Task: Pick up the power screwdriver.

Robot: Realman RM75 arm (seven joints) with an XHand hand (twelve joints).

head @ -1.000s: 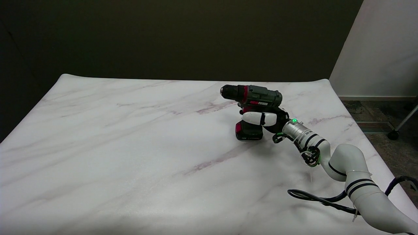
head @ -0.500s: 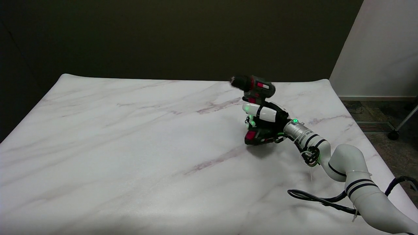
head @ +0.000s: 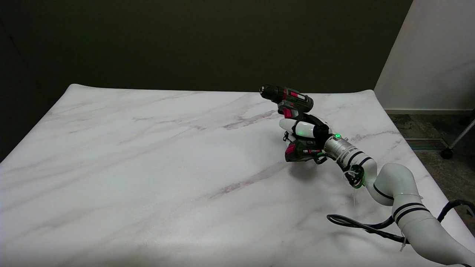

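Right hand (head: pixel 306 130) wraps the grip of the power screwdriver (head: pixel 293 122), fingers closed around it. Tool is off the marble table (head: pixel 148 167), over its far right part, chuck pointing up-left, battery pack lowest with a shadow beneath it. Black cable (head: pixel 356 223) lies looped on the table near the arm (head: pixel 393 189), well apart from the tool.

Dark grey-and-red power screwdriver (head: pixel 293 107), upright, chuck pointing left, battery base just above table.
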